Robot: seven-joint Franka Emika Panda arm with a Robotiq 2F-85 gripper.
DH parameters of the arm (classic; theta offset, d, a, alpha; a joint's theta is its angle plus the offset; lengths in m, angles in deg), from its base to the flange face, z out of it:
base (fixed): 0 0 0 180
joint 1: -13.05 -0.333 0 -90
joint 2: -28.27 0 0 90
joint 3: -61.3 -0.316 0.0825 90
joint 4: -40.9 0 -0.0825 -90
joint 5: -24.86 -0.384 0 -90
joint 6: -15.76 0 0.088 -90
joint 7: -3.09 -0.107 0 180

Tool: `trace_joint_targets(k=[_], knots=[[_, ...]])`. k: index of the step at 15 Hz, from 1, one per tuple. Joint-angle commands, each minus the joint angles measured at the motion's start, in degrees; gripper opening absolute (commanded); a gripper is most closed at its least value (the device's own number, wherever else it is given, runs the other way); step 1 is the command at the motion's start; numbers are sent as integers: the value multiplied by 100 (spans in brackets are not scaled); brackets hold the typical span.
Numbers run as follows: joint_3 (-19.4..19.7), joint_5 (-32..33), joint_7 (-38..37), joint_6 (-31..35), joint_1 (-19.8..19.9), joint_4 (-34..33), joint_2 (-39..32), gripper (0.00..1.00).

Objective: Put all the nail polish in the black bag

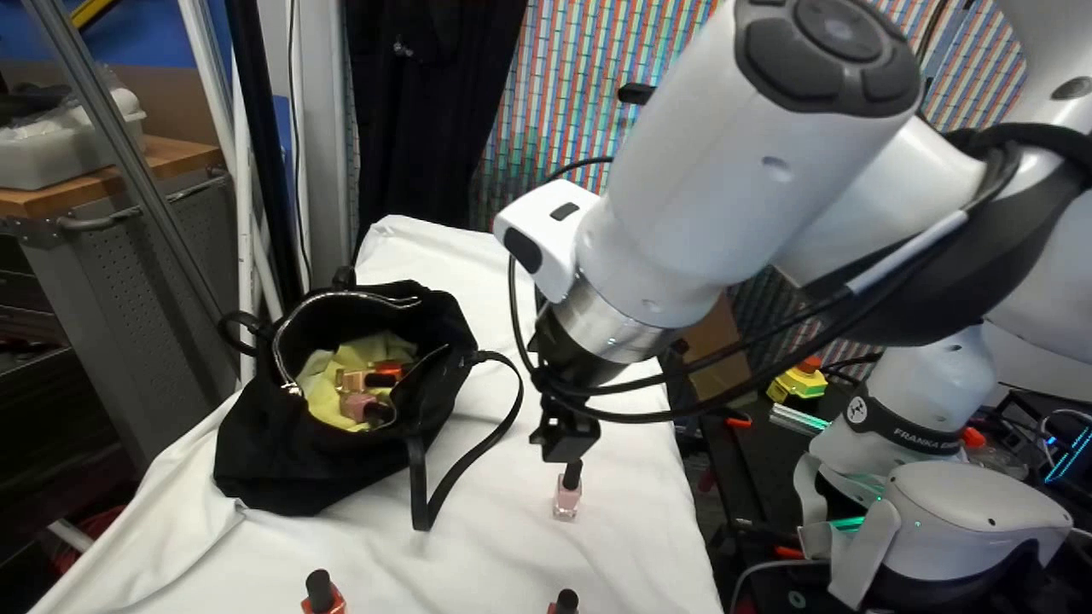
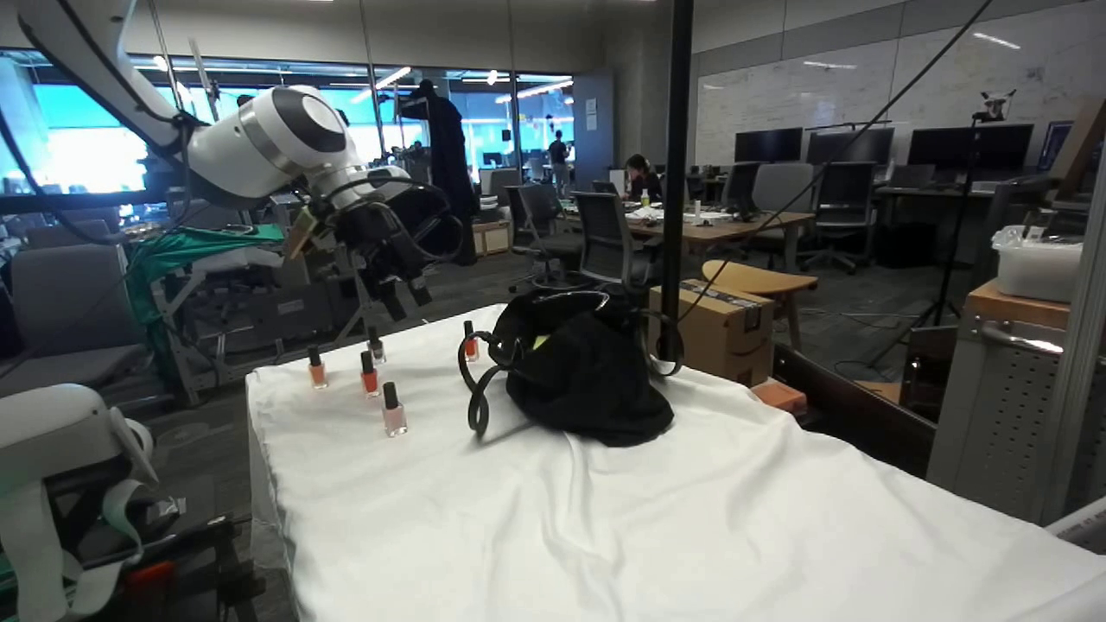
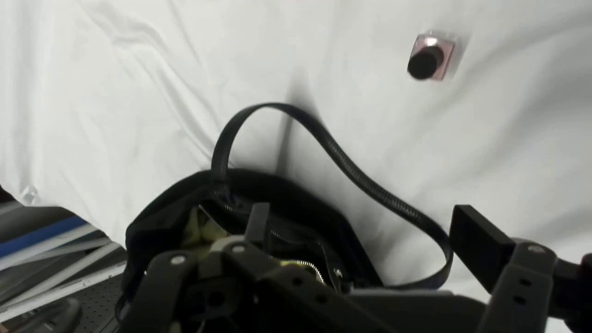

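The black bag [image 1: 281, 467] stands open on the white cloth and also shows in an exterior view [image 2: 596, 393] and the wrist view [image 3: 296, 196]. Several bottles, such as a pink one [image 1: 356, 407], lie on its yellow lining. Outside it, nail polish bottles stand upright: pale pink [image 2: 394, 419], red [image 2: 370, 383], orange [image 2: 318, 374], a dim one [image 2: 378, 350] and a red one near the bag [image 2: 472, 345]. A pale pink bottle [image 3: 437, 58] shows in the wrist view. My gripper [image 2: 407, 298] is open and empty above the cloth; its fingers [image 3: 367, 229] straddle the bag's edge and strap in the wrist view.
A thin strap [image 1: 478, 452] loops from the bag onto the white cloth [image 1: 478, 563]. A dark post [image 2: 676, 190] rises behind the bag. A metal cabinet [image 1: 128, 264] stands beyond the table edge. Cables hang along the arm.
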Motion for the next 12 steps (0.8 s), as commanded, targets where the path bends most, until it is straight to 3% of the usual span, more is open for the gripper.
trace_joint_targets(k=[1,7,12], knots=[[-185,-303,143,475,306,947,705,100],[-157,-734,544,1512,656,1660,745,100],[-138,-1592,1403,2185,838,1792,474,100]])
